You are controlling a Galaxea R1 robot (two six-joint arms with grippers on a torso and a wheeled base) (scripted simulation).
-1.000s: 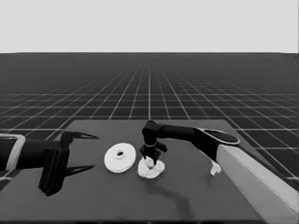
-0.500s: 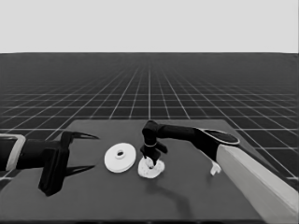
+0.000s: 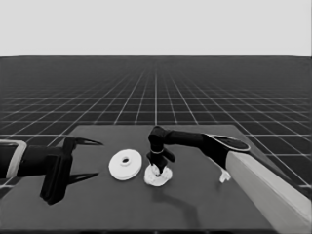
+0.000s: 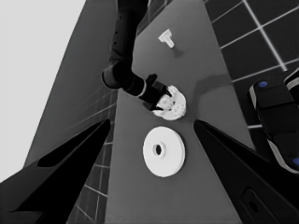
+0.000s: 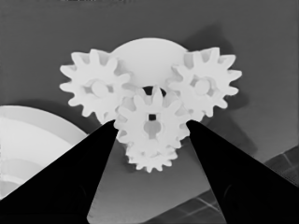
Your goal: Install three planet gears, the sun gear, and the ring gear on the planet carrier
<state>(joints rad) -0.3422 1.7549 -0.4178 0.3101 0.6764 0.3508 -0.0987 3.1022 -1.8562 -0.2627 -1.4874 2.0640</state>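
The smaller round part, the planet carrier (image 3: pixel 163 179) (image 5: pixel 145 53), lies mid-table with three planet gears on it: one (image 5: pixel 96 88), another (image 5: pixel 203 86), and a third (image 5: pixel 150 162) half hidden below a fourth gear. That fourth gear, the sun gear (image 5: pixel 150 122), sits over the carrier's centre hole, and my right gripper (image 3: pixel 158 169) (image 5: pixel 150 123) is shut on it, a fingertip against each side. The larger round part, the ring gear (image 3: pixel 125 164) (image 4: pixel 163 150), lies flat just left of the carrier. My left gripper (image 3: pixel 97 159) (image 4: pixel 152 122) waits open over the table's left end, holding nothing.
A thin white piece (image 3: pixel 224 176) (image 4: pixel 167 38) stands near the table's right side, beside my right forearm (image 3: pixel 263 185). Dark machinery with blue lights (image 4: pixel 275 121) shows past the table's edge in the left wrist view.
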